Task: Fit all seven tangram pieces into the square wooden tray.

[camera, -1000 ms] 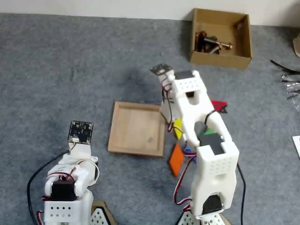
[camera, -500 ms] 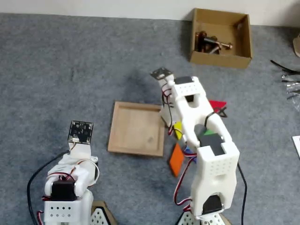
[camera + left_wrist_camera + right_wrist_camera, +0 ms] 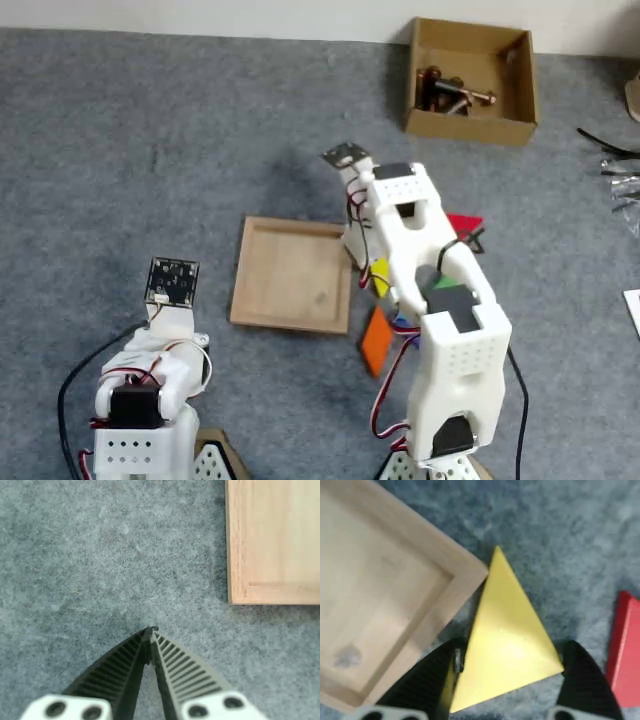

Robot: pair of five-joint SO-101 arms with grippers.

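The square wooden tray (image 3: 292, 273) lies empty on the grey carpet. In the right wrist view my right gripper (image 3: 510, 652) is open and low over the carpet. Its fingers (image 3: 437, 677) stand on either side of a yellow triangle (image 3: 506, 630) that lies flat, its apex beside a corner of the tray (image 3: 395, 605). A red piece (image 3: 626, 645) lies just past it. From above, the yellow triangle (image 3: 379, 275), an orange piece (image 3: 376, 340), a blue piece (image 3: 401, 322) and the red piece (image 3: 465, 224) peek out around the right arm (image 3: 420, 250). My left gripper (image 3: 150, 629) is shut and empty, short of the tray's corner (image 3: 272, 545).
A cardboard box (image 3: 470, 82) with metal parts stands at the back right. Cables and small items (image 3: 615, 165) lie at the right edge. The left arm (image 3: 160, 360) sits at the front left, with open carpet behind the tray.
The right arm's wrist shifted slightly down and towards the yellow triangle one second ago, then held still. The left arm has not moved.
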